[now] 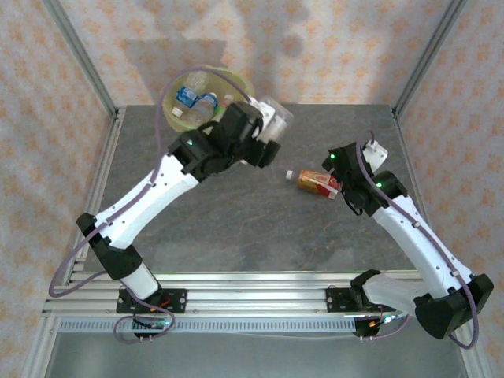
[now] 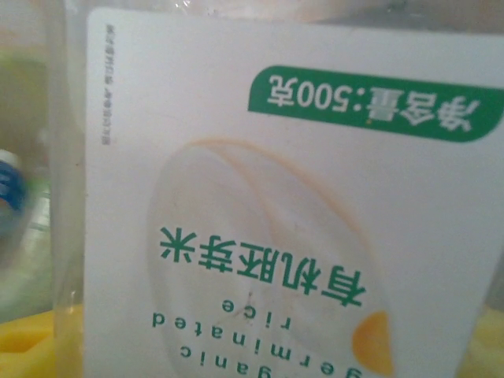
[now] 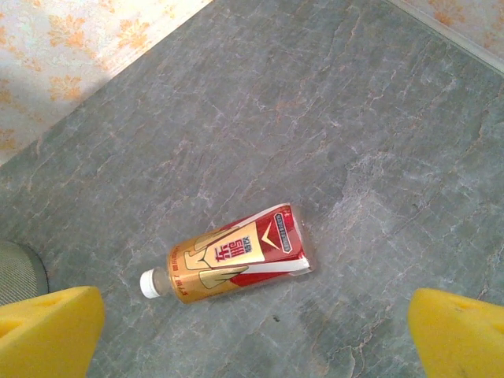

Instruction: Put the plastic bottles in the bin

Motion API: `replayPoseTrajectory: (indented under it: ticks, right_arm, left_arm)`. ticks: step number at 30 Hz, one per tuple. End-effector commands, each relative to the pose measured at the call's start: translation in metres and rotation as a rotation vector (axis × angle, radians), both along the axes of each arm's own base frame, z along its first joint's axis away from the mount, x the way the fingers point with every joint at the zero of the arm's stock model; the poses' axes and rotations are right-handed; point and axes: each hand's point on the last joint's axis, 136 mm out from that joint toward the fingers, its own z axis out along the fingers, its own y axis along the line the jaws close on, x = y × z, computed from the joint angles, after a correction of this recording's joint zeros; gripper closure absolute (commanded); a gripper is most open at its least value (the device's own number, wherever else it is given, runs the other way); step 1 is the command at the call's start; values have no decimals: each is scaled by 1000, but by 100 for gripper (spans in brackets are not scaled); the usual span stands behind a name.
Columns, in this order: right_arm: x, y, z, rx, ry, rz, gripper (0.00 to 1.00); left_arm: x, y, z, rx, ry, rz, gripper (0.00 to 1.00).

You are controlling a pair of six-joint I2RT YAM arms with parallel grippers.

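A clear plastic bottle (image 1: 277, 115) with a white and green label (image 2: 283, 205) sits between the yellow pads (image 2: 31, 346) of my left gripper (image 1: 264, 130), which is opening. It is just right of the bin (image 1: 168, 118), a round pale bucket with a yellow-green liner and several bottles (image 1: 189, 97) inside. A red and gold bottle (image 1: 317, 182) with a white cap lies on its side on the table. My right gripper (image 1: 344, 175) hovers open over this bottle (image 3: 228, 253), its yellow fingertips (image 3: 51, 331) wide apart on either side.
The grey stone-patterned table (image 1: 236, 228) is bounded by metal rails (image 1: 102, 181) at the left and front. Patterned walls stand close behind the bin and at the right.
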Motion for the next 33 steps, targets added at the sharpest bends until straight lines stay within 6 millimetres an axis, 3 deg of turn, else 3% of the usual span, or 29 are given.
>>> replayPoseTrajectory:
  ticks: [1,10,12,17,24,33]
  right_arm:
    - [-6,-6,-4,-19,13,-18,1]
    - [-4,-3,-5,-10,17,-5,1]
    - [-4,-2,-5,-9,20,-1,1]
    - [-2,1,-6,-4,31,6,1]
    - [0,5,-12,6,45,12,1]
    - [4,7,-14,2,58,14,1]
  left_arm:
    - [25,42,20,79,-38,122,13]
    - [88,105,46,106,-80,283,12]
    - [104,117,35,112,-57,315,12]
    - [121,141,19,117,-14,349,10]
    - [136,162,-2,123,41,368,6]
    - [151,162,-26,153,85,358,0]
